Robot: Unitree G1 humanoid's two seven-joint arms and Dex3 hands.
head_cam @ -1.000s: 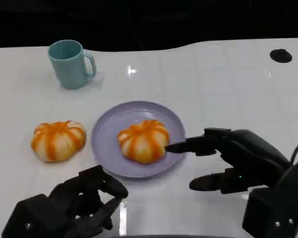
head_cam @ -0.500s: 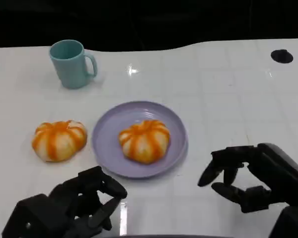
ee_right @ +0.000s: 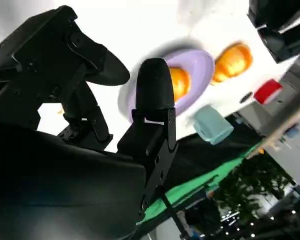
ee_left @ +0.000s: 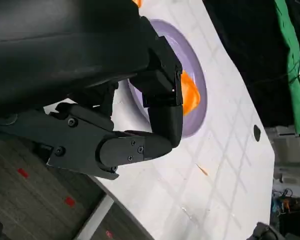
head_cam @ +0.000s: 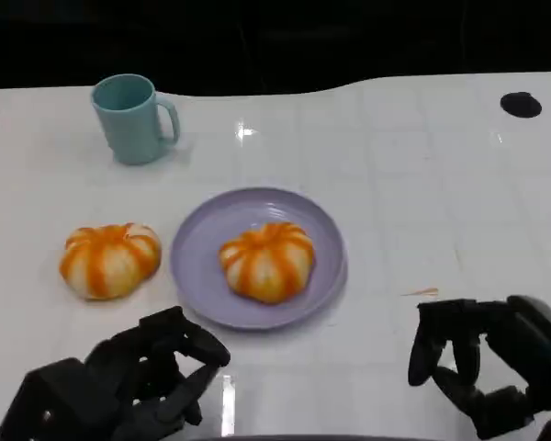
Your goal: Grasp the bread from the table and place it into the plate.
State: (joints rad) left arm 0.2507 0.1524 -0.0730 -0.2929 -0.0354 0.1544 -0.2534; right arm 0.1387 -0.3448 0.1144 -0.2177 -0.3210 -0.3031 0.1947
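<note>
The white desk (head_cam: 395, 184) is glossy, throwing back light glints. The lilac plate (head_cam: 197, 248) and teal mug (head_cam: 129, 118) look like smooth matt plastic. Both breads (head_cam: 267, 260) (head_cam: 108, 259) have a soft sheen.

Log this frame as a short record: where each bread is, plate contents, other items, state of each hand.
bread on plate: sits in the purple plate, touched by neither hand
bread on table: on the table beside the plate, on the robot's left
mug: teal, upright, at the far left
left hand: near table edge, fingers curled, holding nothing
right hand: near table edge, fingers curled, holding nothing
</note>
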